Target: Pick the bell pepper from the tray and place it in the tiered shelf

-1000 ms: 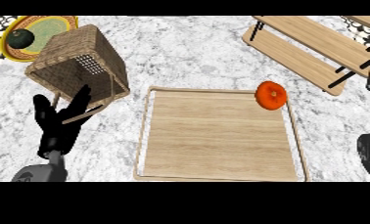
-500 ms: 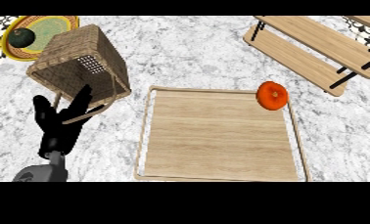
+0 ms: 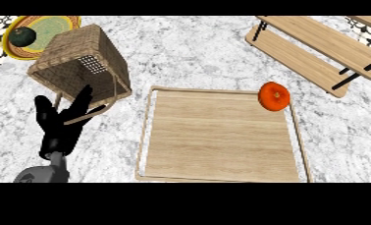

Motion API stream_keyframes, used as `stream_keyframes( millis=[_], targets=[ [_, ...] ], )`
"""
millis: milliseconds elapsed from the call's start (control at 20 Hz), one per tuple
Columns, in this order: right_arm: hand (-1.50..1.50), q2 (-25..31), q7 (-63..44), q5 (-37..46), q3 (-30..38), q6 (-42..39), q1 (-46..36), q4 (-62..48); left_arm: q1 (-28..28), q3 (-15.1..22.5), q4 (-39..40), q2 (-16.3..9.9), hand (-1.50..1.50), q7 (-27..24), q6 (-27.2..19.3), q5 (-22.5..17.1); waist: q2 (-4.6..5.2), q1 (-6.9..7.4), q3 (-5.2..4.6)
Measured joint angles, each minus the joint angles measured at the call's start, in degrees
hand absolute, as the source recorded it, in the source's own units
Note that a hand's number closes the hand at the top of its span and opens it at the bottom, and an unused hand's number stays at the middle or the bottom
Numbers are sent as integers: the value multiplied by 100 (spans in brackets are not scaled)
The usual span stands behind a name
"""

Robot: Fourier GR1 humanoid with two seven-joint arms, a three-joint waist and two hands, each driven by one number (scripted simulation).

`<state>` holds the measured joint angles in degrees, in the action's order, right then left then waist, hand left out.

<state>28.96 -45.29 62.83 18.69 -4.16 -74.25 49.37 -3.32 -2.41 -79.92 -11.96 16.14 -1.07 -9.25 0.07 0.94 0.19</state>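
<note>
a round orange-red bell pepper (image 3: pixel 274 96) is sitting in the upper right corner of a flat light wooden tray (image 3: pixel 217 140), which is filling the lower middle of the frame on a white and grey marbled counter (image 3: pixel 188 52). the pepper is touching the tray's far rim area and nothing is holding it. a light wooden tiered shelf with black legs (image 3: pixel 311 49) is standing in the upper right of the frame, near the pepper but apart from it. the black left hand (image 3: pixel 62 126) is showing at the lower left, fingers straight and spread upward, gripping nothing, resting just below a woven wicker basket (image 3: pixel 80 64) that is lying tilted at the upper left. a yellow plate (image 3: pixel 51 28) with a dark green round fruit (image 3: pixel 22 36) is sitting in the upper left corner. the right hand is not showing anywhere in the frame.
</note>
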Motion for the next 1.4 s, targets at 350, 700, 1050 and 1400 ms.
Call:
stream_keyframes(
  millis=[350,700,1050,1400],
  targets=[
    [150,186,523,-85,41,423,-113,-621,-53,-53,63,-5,0,24,59,2,3,15,4],
    [150,254,856,-129,-10,608,-123,-1042,63,-30,-85,49,0,11,41,66,0,6,-3],
    [-150,233,601,-270,252,1249,-219,-1035,45,-9,-43,100,0,-10,-27,189,-4,8,13],
    [-150,161,719,-810,793,2139,-215,-878,28,-104,21,85,0,-73,82,99,-8,0,13]
  ],
)
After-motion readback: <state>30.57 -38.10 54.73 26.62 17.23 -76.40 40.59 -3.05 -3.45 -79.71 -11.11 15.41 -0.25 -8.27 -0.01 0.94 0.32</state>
